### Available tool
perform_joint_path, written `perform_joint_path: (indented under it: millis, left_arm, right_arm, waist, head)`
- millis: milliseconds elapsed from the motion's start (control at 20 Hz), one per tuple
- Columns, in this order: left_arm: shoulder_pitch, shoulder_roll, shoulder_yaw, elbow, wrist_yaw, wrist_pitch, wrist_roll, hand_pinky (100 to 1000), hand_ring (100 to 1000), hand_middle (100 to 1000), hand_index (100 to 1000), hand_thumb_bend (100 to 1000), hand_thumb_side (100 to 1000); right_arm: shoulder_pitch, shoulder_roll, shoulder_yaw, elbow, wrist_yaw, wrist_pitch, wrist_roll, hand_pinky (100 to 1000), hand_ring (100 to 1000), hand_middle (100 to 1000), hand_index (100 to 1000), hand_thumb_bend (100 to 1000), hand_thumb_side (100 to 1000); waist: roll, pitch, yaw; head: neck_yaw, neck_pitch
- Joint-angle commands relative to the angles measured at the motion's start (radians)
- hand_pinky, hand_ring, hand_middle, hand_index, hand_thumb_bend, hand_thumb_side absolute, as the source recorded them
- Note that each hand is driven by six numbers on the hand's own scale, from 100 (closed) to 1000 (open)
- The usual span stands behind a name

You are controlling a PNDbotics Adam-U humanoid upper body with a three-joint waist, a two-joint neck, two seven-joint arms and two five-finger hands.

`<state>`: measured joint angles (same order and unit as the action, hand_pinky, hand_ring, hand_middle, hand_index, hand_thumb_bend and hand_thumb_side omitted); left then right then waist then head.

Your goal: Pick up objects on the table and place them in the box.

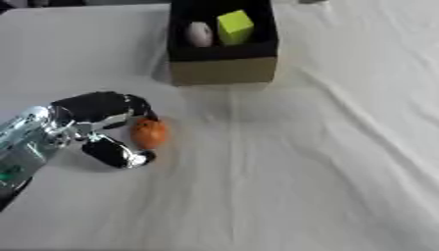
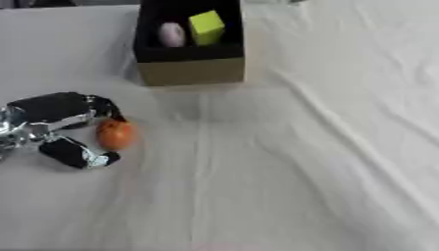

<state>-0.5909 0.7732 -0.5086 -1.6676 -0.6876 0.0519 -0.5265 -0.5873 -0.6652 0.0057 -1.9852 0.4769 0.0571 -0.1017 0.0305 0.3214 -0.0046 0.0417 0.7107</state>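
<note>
A small round orange object lies on the white tablecloth at the left. My left hand comes in from the left edge and curls round it: the fingers arch over its top and the thumb sits under its lower side. The object rests on the cloth. An open cardboard box with a black inside stands at the top centre. A yellow-green cube and a pale oval thing lie in it. My right hand shows in neither view.
The white tablecloth covers the whole table, with creases running diagonally across the right half. The box stands a short way up and to the right of the hand.
</note>
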Motion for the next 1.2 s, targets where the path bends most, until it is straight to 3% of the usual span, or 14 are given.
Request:
perform_joint_path:
  millis: [50,200,900,1200]
  left_arm:
    - [-0.010,0.010,-0.001,0.019,-0.026,-0.014,0.008,699,795,794,832,239,486]
    - [-0.010,0.007,-0.001,0.024,-0.026,-0.017,0.016,676,775,776,811,100,434]
    - [-0.023,0.025,0.044,-0.055,-0.006,0.035,0.055,590,701,707,747,100,427]
    - [-0.058,0.046,0.098,-0.131,0.045,0.071,0.085,560,674,674,721,100,418]
  right_arm:
    - [-0.007,-0.014,-0.014,-0.015,-0.004,-0.001,0.001,860,869,685,804,100,964]
    - [-0.006,-0.012,-0.014,-0.015,-0.006,0.000,0.001,860,869,684,804,100,964]
    - [0.003,-0.014,-0.016,-0.015,-0.004,0.007,0.000,861,870,684,805,100,971]
    - [0.005,-0.018,-0.015,-0.015,-0.002,0.008,0.001,861,870,683,805,100,971]
  waist:
    - [-0.002,-0.013,0.000]
    - [-0.002,-0.013,0.001]
    - [0.003,-0.019,0.004]
    - [0.007,-0.023,0.009]
  head:
    - [0.003,-0.006]
    - [0.003,-0.005]
    - [-0.002,-0.008]
    - [-0.014,-0.009]
